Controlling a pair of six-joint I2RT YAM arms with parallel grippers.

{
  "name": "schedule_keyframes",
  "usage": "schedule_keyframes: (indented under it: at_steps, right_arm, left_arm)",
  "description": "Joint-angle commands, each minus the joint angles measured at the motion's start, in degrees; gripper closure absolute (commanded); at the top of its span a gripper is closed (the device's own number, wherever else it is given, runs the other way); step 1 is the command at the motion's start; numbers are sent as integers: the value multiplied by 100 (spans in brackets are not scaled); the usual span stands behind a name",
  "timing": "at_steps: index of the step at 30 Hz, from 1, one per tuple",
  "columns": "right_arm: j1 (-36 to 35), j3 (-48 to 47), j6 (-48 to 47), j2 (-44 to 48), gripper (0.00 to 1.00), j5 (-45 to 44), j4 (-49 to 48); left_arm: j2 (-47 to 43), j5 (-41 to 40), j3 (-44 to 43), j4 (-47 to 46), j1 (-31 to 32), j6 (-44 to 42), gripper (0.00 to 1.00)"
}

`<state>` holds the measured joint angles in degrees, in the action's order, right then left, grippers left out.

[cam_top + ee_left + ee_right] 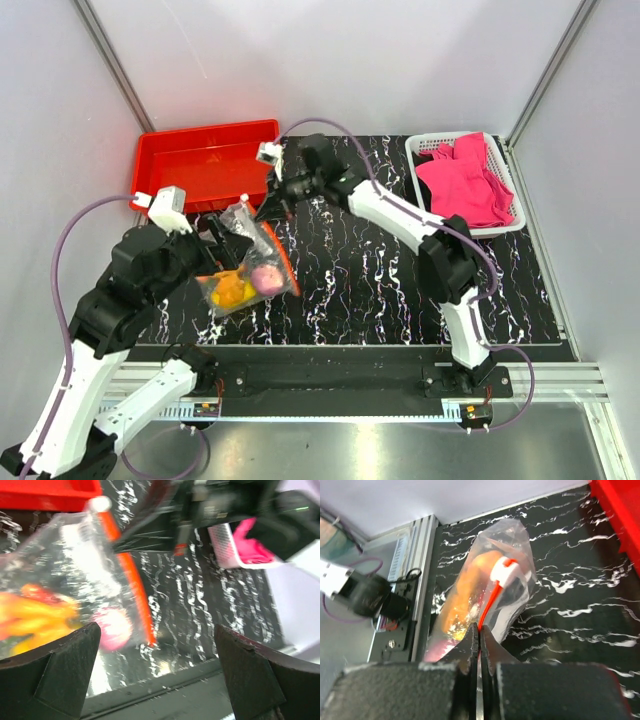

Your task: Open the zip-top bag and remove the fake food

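Top camera view has the bag point(250, 255) in the left middle of the frame, on the left part of the black table point(400, 290) with white streaks. It sits just below the red tray point(205, 160), which is in the upper left. The bag is clear and crinkly, with an orange-red strip point(285, 262) down its right side. The toy food point(245, 285) is inside the bag, bunched at the lower end: a yellow piece point(228, 292) with a round pink one point(266, 276) beside it. A white basket point(424, 150) stands at the upper right, well apart from the bag, with a pink cloth point(465, 185) in it.

Right wrist view shows the right gripper point(478, 630) at the bottom middle, squeezed tight. Its two fingers are pressed together on the orange-red strip, so it is pinching the bag by its edge. A little white slider point(506, 571) sits on the strip, farther up the frame.

Left wrist view shows the left gripper point(156, 635) spread wide apart, with one dark finger point(65, 670) at the lower left and the other at the lower right. It grips nothing. The bag fills the left half of that frame, close to the left finger, but it is too blurry to tell if they touch.
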<state>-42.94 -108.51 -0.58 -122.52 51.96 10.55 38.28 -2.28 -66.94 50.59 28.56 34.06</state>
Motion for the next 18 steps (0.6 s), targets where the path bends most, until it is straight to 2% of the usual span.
schedule_keyframes:
  at_steps: [1, 5, 12, 18]
  right_arm:
    - [321, -101, -979, 650, 100, 955, 730]
    - [356, 154, -1129, 914, 100, 1579, 721]
    - [383, 295, -1770, 1528, 100, 1896, 1800]
    - [330, 515, -1919, 2240, 100, 2142, 2013]
  left_arm:
    - [48, -300, -364, -206, -8, -584, 1]
    - [-101, 474, -162, -752, -25, -892, 1]
    - [56, 1388, 269, -902, -113, -1279, 1]
    - [302, 1836, -179, -928, -254, -1876, 1]
